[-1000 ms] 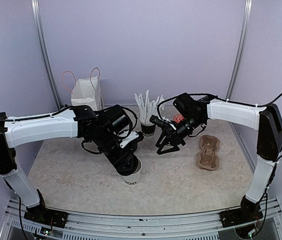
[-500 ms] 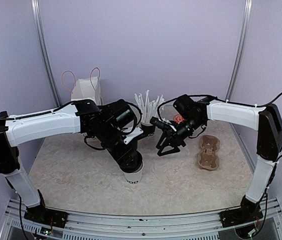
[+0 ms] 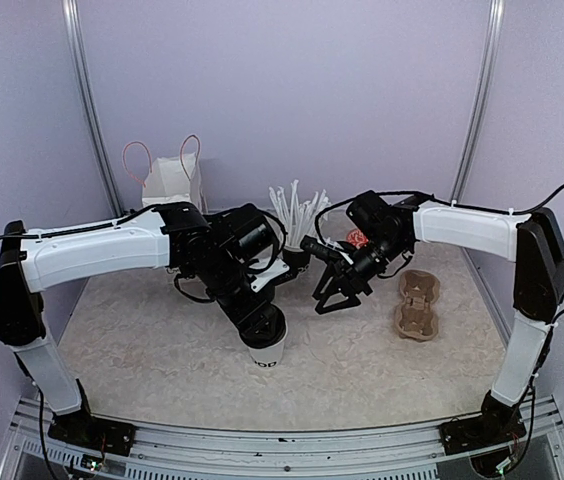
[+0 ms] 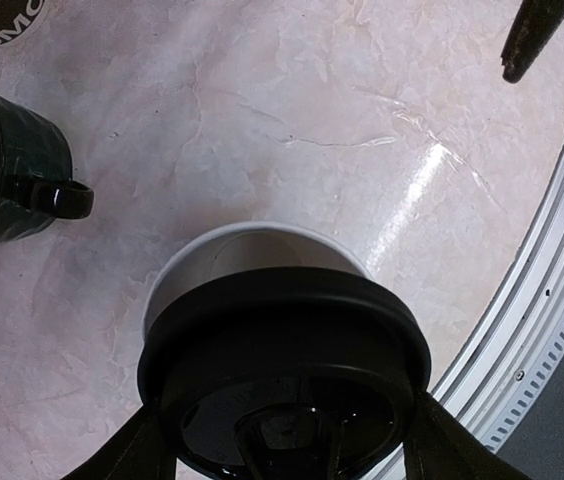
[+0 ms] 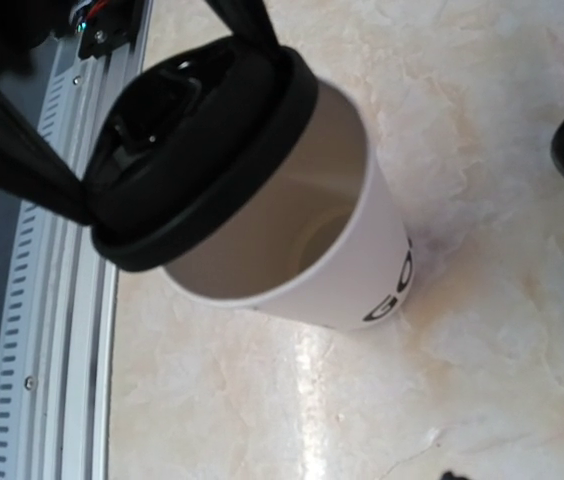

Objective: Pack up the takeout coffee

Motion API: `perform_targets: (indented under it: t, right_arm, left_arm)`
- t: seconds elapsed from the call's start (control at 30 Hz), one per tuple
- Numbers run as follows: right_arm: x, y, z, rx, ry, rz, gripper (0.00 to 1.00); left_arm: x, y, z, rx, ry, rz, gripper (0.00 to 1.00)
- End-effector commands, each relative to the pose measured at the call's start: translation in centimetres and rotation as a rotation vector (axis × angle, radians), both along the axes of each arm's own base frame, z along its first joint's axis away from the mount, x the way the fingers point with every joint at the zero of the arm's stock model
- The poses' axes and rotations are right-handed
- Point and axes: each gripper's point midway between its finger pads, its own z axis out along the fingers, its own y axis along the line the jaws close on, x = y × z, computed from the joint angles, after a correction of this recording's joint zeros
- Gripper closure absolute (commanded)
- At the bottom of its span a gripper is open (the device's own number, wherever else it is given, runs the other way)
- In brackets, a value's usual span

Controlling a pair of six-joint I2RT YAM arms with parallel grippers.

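Note:
A white paper cup with black "GOOD" lettering stands upright and empty near the front middle of the table. My left gripper is right above it, shut on a round black lid. The lid sits tilted over one side of the cup's rim, so part of the cup's mouth stays open under the lid. My right gripper is open and empty, hanging just right of the cup and a little above the table. The second cup is out of view.
A black cup of white straws stands behind the cup. A squat black mug is beside it. A brown two-cup carrier lies at the right, a white paper bag at the back left. The metal front rail is close.
My left gripper has carried the lid slightly right and farther over the cup. The right gripper has hardly moved.

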Motion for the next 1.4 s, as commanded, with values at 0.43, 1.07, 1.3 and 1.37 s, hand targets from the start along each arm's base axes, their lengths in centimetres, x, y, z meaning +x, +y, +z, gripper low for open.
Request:
perform_targets:
  t: [0.43, 1.07, 1.3, 1.37]
  right_arm:
    - [-0.8, -0.1, 0.2, 0.001, 0.001, 0.009, 0.34]
    - [-0.9, -0.4, 0.1, 0.000, 0.006, -0.001, 0.33]
    - [-0.9, -0.3, 0.1, -0.001, 0.011, -0.004, 0.32]
    - [-0.9, -0.3, 0.0, -0.002, 0.022, -0.010, 0.32]
  left_arm:
    - [0.8, -1.3, -0.1, -0.003, -0.019, -0.016, 0.31]
    - [3.1, -3.0, -1.0, -0.003, -0.053, 0.077, 0.18]
    - [2.9, -3.3, -0.1, -0.015, -0.068, 0.084, 0.04]
    - [3.2, -2.9, 0.7, -0.001, -0.107, 0.097, 0.01]
